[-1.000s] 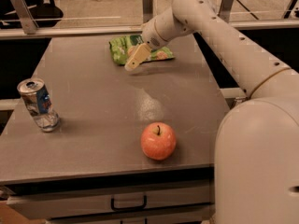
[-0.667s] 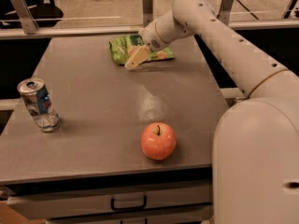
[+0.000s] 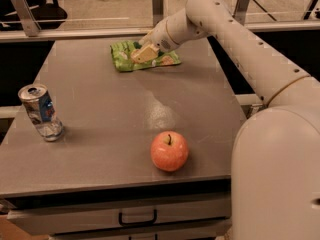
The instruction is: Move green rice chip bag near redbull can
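The green rice chip bag point(image 3: 121, 59) lies flat at the far middle of the grey table point(image 3: 110, 109). My gripper point(image 3: 141, 55) reaches in from the right on the white arm and rests on or just over the middle of the bag, covering part of it. The redbull can point(image 3: 41, 112), silver and blue, stands at the table's left side, tilted a little and well apart from the bag and the gripper.
A red apple point(image 3: 170, 151) sits near the front edge, right of centre. My white arm and body point(image 3: 275, 174) fill the right side. A drawer with a dark handle point(image 3: 137, 218) is below the table front. A rail and posts run behind the table.
The gripper has moved a little back and left, further over the bag. The bag's left edge seems slightly further left. The can and apple have not moved.
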Controlling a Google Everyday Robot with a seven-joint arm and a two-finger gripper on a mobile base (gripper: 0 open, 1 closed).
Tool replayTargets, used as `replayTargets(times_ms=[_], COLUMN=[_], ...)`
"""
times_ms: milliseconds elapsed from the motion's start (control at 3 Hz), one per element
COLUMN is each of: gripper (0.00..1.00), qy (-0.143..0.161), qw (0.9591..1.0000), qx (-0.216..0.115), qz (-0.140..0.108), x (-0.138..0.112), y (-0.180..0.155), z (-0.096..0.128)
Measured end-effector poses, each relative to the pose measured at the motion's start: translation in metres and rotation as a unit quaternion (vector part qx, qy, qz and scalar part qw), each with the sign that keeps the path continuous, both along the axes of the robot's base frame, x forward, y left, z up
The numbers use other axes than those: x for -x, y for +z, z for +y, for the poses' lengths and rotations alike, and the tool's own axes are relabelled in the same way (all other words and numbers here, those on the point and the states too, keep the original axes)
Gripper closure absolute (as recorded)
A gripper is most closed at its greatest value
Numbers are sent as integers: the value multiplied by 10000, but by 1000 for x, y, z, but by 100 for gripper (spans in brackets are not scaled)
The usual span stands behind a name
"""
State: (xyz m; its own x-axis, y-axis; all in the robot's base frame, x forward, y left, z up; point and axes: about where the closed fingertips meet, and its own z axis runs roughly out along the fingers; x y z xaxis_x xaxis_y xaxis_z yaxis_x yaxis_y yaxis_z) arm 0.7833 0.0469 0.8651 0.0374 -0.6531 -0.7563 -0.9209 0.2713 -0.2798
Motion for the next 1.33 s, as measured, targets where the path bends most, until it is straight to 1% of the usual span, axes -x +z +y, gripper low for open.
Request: replayTargets(times_ms=[333,667,1000,1333], gripper=[87,100,100,100], qy=[141,275,391,683], qw=[9996,9988,9980,9960], qx=[-173,-306,-393,-412], qz=[-153,-251,-293,-398], x=[12,25,38,66], y=[18,31,38,55], z=[9,17,24,26])
